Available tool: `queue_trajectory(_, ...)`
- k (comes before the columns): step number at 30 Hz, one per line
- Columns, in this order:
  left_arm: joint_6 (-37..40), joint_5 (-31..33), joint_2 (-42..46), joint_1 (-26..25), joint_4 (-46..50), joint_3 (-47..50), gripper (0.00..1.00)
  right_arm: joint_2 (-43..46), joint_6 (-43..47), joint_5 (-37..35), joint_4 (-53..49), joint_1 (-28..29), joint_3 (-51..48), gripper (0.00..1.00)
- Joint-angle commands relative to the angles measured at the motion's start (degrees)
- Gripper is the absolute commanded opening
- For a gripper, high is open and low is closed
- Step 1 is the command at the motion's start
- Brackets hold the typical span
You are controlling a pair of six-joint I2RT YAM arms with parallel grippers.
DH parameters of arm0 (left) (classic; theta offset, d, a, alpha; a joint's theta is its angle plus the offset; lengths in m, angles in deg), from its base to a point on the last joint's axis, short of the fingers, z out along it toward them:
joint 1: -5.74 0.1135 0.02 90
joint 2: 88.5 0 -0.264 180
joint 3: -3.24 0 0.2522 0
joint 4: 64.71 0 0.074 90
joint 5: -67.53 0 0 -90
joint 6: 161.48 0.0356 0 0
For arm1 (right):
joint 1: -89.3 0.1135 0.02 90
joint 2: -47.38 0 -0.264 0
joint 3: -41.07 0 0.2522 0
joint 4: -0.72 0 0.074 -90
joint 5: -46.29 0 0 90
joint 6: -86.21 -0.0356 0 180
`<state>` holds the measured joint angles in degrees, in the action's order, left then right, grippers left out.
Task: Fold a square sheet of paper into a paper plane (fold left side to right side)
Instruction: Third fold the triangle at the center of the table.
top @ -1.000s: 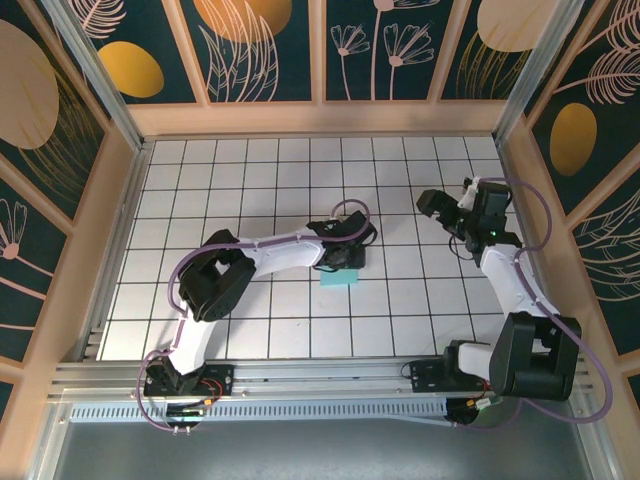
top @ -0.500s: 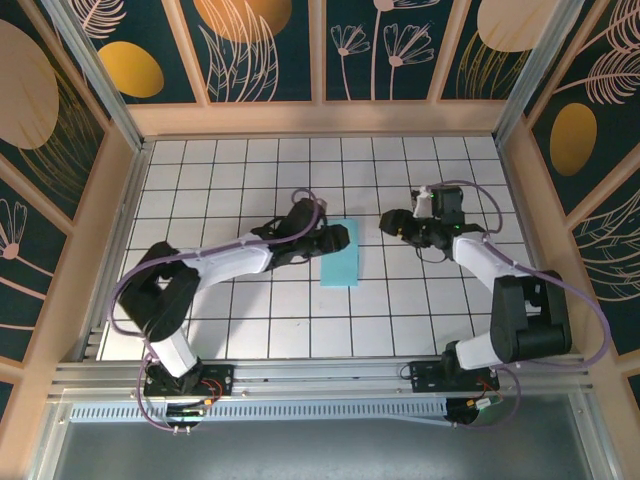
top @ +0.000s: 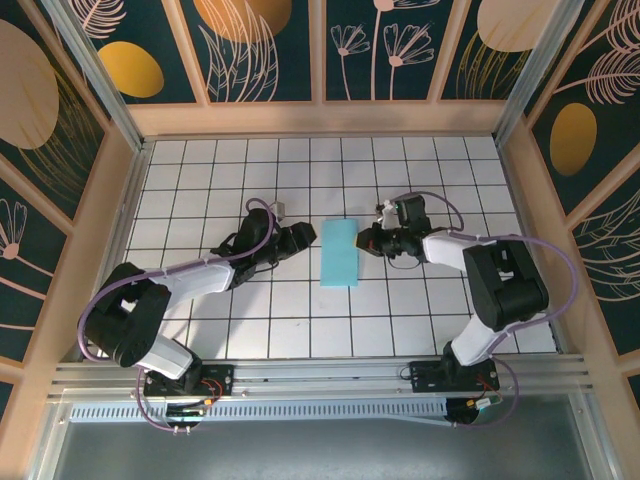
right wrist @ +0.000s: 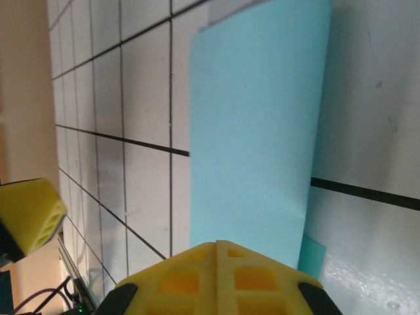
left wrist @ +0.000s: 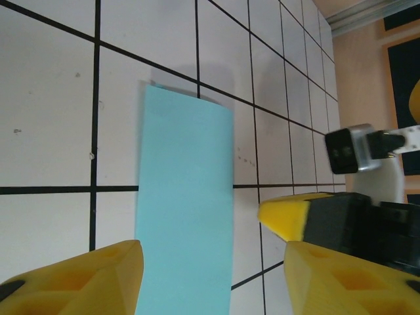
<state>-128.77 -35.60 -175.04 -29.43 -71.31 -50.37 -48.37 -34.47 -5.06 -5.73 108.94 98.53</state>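
The left end effector [top: 307,236] had backed off the halved square sheet of paper [top: 340,252], released. The right end effector [top: 364,241] arrived clenched at its right edge, and the fold looked done.

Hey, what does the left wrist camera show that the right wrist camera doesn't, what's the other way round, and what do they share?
Left wrist camera: the left end effector with yellow fingers spread apart, and the black body behind the right end effector. Right wrist camera: the right end effector's own yellow fingers pressed shut, and a lower layer's corner peeking past the right edge of the folded light cyan paper sheet. Shared: that sheet as a narrow strip, the white grid-tiled table, and the opposite arm's yellow fingertip.
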Motion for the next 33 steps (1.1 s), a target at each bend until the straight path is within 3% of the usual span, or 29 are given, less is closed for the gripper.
queue_trajectory(1, -0.3, -1.3, -0.7, 0.2, -2.9, 0.0, 0.57, -2.7, -0.5, -0.2, 2.7, 0.5, 0.0, 0.00)
queue_trajectory(12, 3.5, -2.4, -5.6, 0.2, 4.0, -3.8, 0.50, -7.9, 2.0, -2.4, 2.1, 0.5, -0.8, 0.00)
queue_trajectory(33, 4.3, -10.1, -17.1, -0.9, 4.1, -9.0, 0.36, -8.6, 5.4, -3.4, -0.4, 0.6, 0.0, 0.00)
